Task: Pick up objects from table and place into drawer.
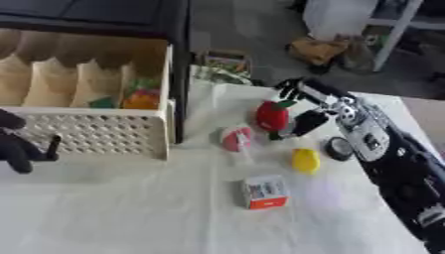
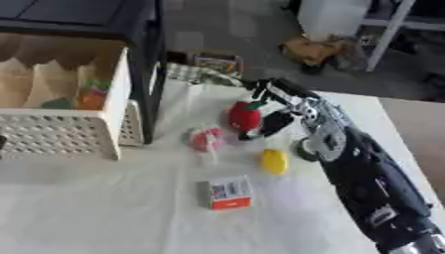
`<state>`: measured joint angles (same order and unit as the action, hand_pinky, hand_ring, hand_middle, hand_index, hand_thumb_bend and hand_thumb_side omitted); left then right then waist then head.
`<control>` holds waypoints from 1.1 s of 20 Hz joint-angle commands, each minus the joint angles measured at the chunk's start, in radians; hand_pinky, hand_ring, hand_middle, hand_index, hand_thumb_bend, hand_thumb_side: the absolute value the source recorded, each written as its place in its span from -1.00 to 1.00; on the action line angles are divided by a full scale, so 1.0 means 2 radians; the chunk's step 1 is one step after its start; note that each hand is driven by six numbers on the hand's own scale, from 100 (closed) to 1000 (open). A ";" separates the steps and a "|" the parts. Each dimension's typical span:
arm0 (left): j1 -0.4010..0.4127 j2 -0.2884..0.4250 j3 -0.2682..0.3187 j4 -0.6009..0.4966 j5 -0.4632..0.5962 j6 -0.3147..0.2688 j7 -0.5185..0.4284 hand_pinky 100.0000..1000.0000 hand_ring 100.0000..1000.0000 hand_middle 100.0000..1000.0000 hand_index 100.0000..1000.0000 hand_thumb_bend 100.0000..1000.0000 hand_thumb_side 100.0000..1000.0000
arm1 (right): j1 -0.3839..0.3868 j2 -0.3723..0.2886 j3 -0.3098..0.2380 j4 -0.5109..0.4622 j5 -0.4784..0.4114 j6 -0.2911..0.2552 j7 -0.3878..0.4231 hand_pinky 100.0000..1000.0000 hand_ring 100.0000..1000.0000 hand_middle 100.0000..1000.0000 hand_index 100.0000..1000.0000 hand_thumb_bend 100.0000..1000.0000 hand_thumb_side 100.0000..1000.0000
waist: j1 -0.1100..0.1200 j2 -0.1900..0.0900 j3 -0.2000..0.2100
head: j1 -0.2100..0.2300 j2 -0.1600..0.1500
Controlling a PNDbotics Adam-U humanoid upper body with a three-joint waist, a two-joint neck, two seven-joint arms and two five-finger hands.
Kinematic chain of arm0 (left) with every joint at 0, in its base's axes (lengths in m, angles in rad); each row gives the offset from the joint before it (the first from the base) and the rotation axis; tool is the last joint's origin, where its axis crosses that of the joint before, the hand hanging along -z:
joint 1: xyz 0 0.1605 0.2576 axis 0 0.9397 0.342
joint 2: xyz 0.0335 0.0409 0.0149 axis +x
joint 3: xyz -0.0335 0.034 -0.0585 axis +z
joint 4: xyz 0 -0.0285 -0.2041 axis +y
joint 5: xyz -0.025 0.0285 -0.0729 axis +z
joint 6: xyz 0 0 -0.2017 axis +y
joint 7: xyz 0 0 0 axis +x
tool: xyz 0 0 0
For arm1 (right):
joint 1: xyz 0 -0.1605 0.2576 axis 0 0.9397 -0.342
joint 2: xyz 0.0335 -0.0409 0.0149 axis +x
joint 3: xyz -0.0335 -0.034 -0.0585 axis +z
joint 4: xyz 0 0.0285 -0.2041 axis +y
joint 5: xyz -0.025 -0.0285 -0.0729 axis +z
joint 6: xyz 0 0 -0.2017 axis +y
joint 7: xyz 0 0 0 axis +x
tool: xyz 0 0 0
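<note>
A red strawberry-like toy (image 1: 272,115) with a green top stands on the white table (image 1: 130,213). My right hand (image 1: 323,101) reaches in from the right, fingers spread behind the toy and thumb (image 1: 306,123) in front of it, open around it without closing. Nearby lie a red and white wrapped item (image 1: 236,138), a yellow lemon-like toy (image 1: 305,160) and a small white and red box (image 1: 264,192). The cream drawer (image 1: 96,134) stands pulled open at left, holding orange and green items (image 1: 139,99). My left hand (image 1: 19,144) shows at the left edge, fingers curled.
A dark cabinet frame (image 1: 180,69) rises beside the drawer. Past the table's far edge lies floor clutter, including a brown bag (image 1: 317,49) and a white shelf leg (image 1: 393,34). A round black item lies on the table beside my right hand.
</note>
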<state>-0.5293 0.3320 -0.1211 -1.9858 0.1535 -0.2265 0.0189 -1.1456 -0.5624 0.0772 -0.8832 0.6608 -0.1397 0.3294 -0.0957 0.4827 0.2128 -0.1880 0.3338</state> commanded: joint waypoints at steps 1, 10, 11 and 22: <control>-0.007 0.000 -0.001 -0.007 -0.004 0.002 -0.002 -0.15 -0.39 0.08 0.68 -1.00 -0.11 | -0.003 -0.027 0.002 -0.021 -0.017 0.002 -0.001 0.57 0.48 0.39 0.78 0.34 -0.52 | 0.000 -0.010 0.002 | -0.003 -0.009; -0.008 -0.003 -0.003 -0.007 -0.007 0.003 -0.006 -0.14 -0.39 0.08 0.68 -1.00 -0.13 | -0.001 -0.032 0.000 -0.023 -0.017 0.018 -0.017 0.56 0.47 0.38 0.77 0.24 -0.36 | -0.003 -0.003 0.007 | -0.009 -0.016; -0.008 -0.003 -0.004 -0.007 -0.007 0.004 -0.006 -0.14 -0.39 0.08 0.68 -1.00 -0.13 | -0.001 -0.032 -0.001 -0.023 -0.019 0.019 -0.019 0.56 0.47 0.38 0.76 0.23 -0.34 | -0.003 -0.003 0.007 | -0.010 -0.016; -0.008 -0.007 -0.006 -0.007 -0.011 0.006 -0.011 -0.14 -0.40 0.08 0.68 -1.00 -0.15 | -0.006 -0.030 0.002 -0.024 -0.028 0.030 -0.035 0.54 0.44 0.33 0.74 0.23 -0.33 | -0.006 0.002 0.011 | -0.017 -0.025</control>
<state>-0.5401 0.3150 -0.1279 -1.9942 0.1364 -0.2192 0.0015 -1.1347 -0.5870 0.0848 -0.9116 0.6093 -0.0816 0.2660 -0.1114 0.5070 0.2350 -0.2150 0.3012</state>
